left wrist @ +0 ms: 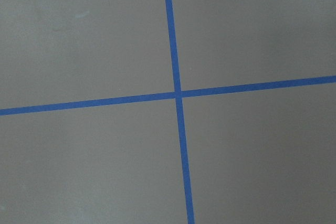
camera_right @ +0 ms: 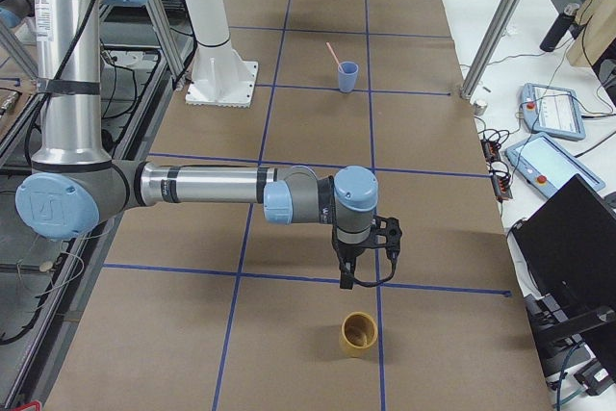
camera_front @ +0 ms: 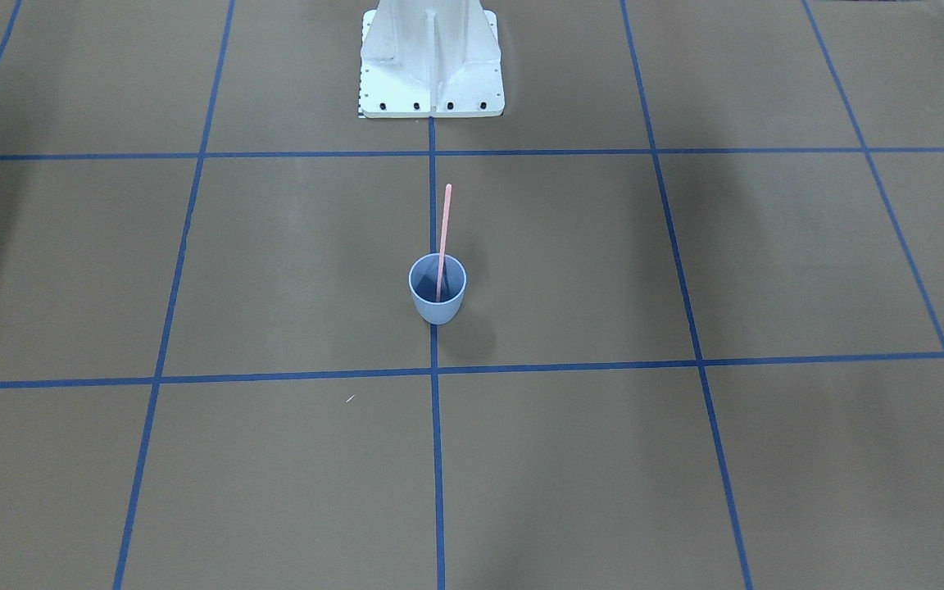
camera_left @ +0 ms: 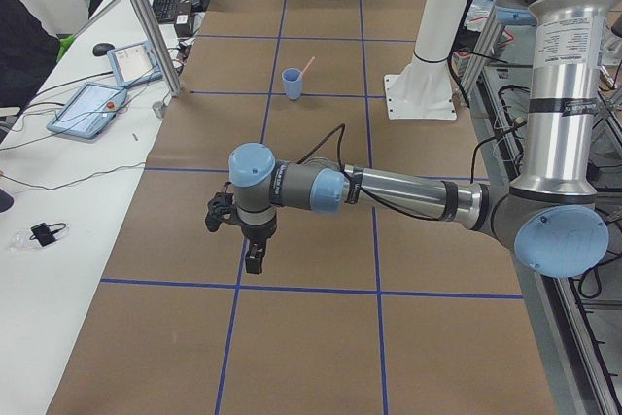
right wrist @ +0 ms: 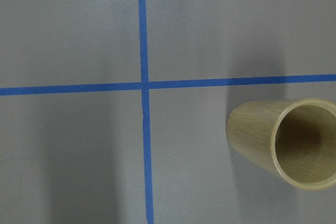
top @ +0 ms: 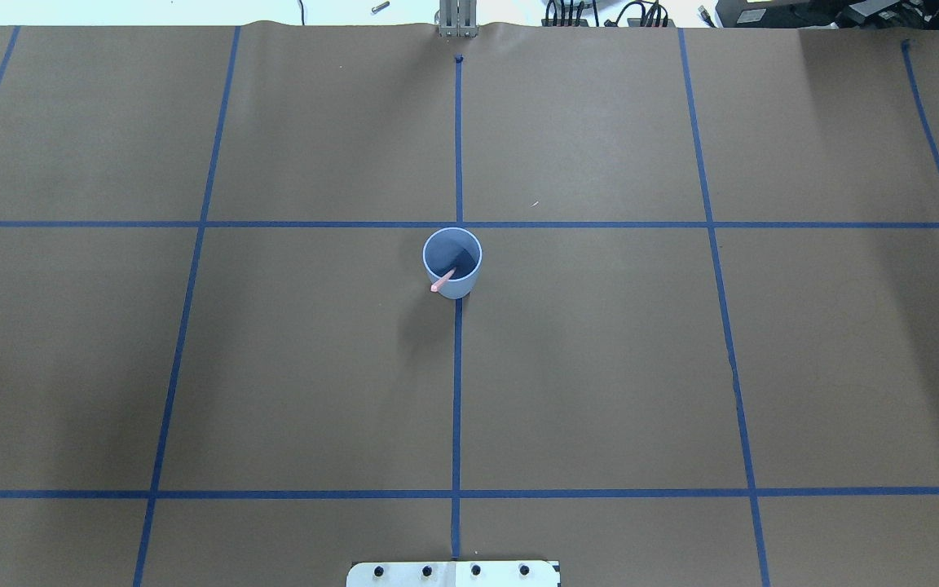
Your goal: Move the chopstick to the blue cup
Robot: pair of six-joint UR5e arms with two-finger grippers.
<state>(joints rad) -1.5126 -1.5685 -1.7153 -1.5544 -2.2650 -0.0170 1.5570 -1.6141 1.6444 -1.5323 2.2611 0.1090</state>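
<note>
The left gripper (camera_left: 252,261) and right gripper (camera_right: 346,274) hang well apart from the cup (top: 452,262); I cannot tell whether either is open or closed. The chopstick (top: 442,282) stands in the cup mid-desk (top: 600,367), leaning on the rim at 7 o'clock. Its long overhang could topple the light cup if nudged.

Chopstick (camera_left: 306,64): lower part hidden behind the blue cup (camera_left: 292,84) wall in both side views. Left gripper (camera_left: 252,265) and right gripper (camera_right: 345,280) show only in the left and right views, so their jaw state cannot be told. Wooden cup (right wrist: 286,142): rim clipped by the right wrist view's edge. Robot base (camera_front: 431,61): top cut off.
</note>
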